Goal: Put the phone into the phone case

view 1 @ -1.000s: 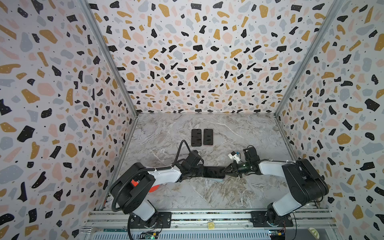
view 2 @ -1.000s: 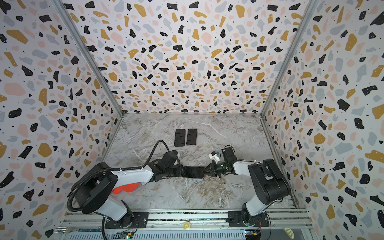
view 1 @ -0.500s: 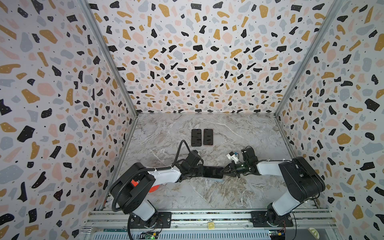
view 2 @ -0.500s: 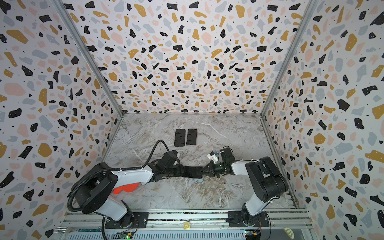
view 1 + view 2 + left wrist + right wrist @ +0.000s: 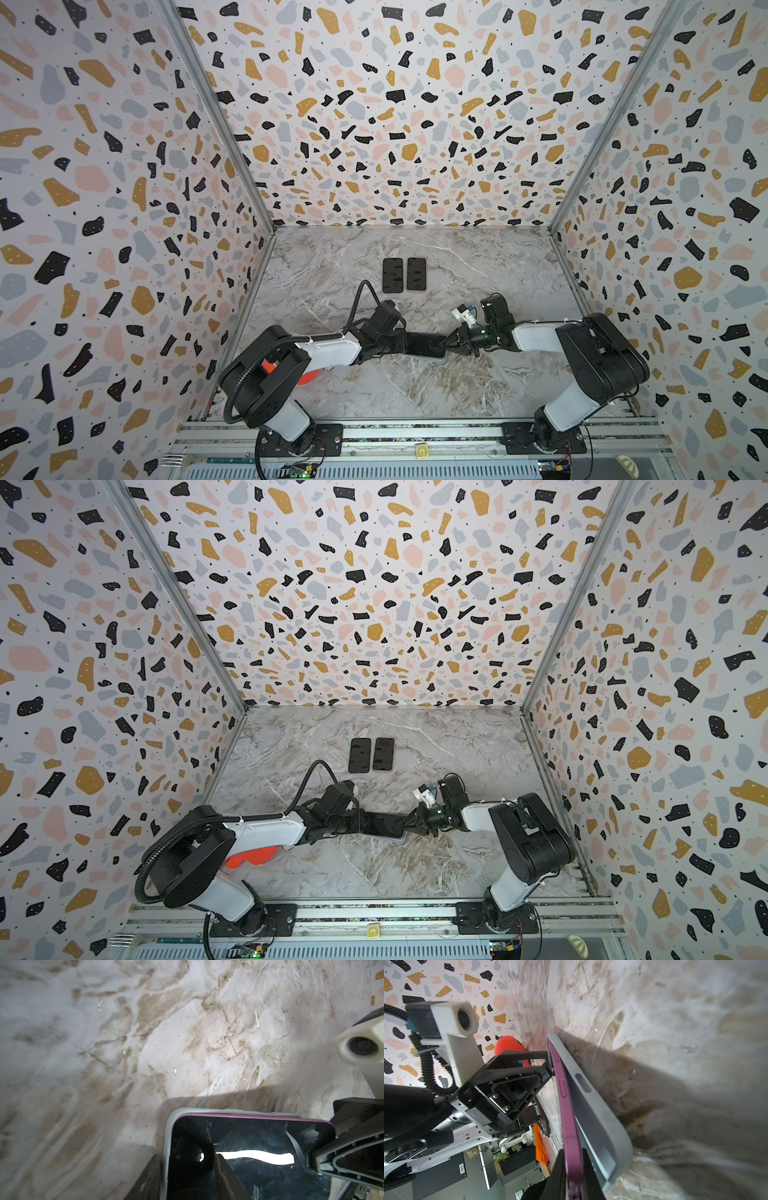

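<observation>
Pincer of the right arm [image 5: 446,343] nipped narrow on one short end of the phone [image 5: 424,344], in both top views, midway between the side edges of the bench [image 5: 374,390] and nearer its front edge than its rear. Left pincer [image 5: 398,338] set part open from the opposite side on the other end, with the phone case [image 5: 441,360] showing only as a pale sliver beneath. Likely reason for the two-ended set-up: one arm to steady the shell, one to press the handset home. Two dark phones [image 5: 393,275] flat and side by side toward the rear edge, well apart from the work.

Left wrist view: grey case rim wrapping one corner of the black screen, purple phone edge raised just above the rim along one long side. One left finger [image 5: 148,1178] outside the case, its partner on the glass, the two part open and not pinching.

Right wrist view: purple phone tilted, far end seated in the case, held end lifted clear. Right fingers [image 5: 557,1167] tight on the phone alone. Judged partly inserted, not yet snapped flat.
</observation>
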Action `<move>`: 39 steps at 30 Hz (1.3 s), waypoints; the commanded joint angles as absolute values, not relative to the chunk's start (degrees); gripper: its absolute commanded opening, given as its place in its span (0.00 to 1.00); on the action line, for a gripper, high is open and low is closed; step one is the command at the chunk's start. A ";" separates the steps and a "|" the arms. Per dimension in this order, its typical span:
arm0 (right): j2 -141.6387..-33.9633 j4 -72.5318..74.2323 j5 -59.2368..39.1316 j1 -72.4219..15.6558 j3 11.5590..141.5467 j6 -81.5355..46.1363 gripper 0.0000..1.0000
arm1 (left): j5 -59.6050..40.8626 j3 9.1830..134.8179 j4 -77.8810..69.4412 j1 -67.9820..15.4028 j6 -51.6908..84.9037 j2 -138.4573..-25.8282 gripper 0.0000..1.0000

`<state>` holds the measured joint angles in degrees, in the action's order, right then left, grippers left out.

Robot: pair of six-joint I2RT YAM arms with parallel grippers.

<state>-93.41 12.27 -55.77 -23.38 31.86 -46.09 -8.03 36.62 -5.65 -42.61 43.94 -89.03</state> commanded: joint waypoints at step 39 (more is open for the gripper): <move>-90.11 3.11 -38.87 -33.49 32.06 -50.44 0.21 | -9.17 36.97 -9.87 -45.74 45.31 -89.13 0.40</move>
